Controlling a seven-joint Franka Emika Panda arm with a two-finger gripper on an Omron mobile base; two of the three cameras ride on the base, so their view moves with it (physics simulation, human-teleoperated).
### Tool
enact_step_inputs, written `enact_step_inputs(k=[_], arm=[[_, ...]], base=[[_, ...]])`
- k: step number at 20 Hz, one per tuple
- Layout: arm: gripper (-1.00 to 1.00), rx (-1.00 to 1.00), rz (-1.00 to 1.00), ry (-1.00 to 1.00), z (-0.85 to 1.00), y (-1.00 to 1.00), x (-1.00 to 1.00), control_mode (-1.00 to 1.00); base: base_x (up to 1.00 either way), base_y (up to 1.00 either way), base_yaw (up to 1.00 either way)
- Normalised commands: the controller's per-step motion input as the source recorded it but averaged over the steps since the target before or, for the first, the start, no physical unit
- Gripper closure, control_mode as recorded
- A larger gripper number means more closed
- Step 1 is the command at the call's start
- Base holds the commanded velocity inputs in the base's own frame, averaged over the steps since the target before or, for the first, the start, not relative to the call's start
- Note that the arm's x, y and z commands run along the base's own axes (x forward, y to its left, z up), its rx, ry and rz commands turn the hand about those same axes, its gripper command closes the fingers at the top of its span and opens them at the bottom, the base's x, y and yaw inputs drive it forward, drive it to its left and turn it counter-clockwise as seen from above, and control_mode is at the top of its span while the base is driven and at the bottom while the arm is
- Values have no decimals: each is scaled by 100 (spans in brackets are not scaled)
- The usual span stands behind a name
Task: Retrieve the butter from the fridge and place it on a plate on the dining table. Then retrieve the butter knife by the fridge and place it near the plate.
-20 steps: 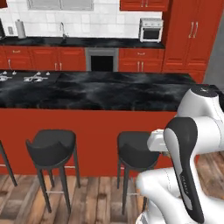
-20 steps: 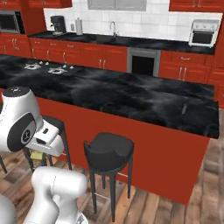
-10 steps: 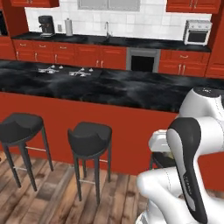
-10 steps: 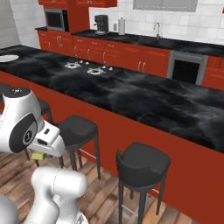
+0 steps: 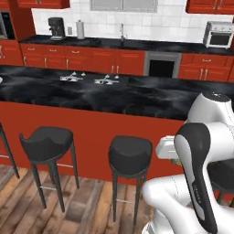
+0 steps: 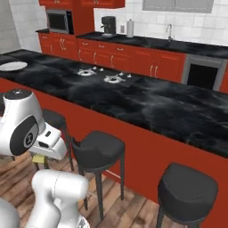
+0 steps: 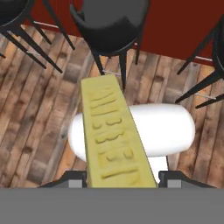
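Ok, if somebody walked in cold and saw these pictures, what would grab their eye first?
Probably the yellow butter stick jutting out between the gripper fingers in the hand view, hanging over the wooden floor and a black stool. After that, the long dining table with its black veined marble top and red sides, stools lined along it. At its far left end in the right base view lies a white plate.

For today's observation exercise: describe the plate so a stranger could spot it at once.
Find the long black marble dining table with red sides. At its far left end lies the plate, round, flat and plain white, unlike the metal burners further along.
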Motion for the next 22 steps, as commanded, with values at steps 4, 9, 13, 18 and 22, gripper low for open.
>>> enact_step_inputs(k=[4, 9, 13, 18, 22], arm=[[100, 0, 0, 0, 0, 0, 0, 100], [100, 0, 0, 0, 0, 0, 0, 100], [100, 0, 0, 0, 0, 0, 0, 100], [100, 0, 0, 0, 0, 0, 0, 100], [100, 0, 0, 0, 0, 0, 0, 100]], base=[[2, 98, -21], [0, 100, -29], [0, 100, -34], [0, 100, -34], [0, 100, -32]])
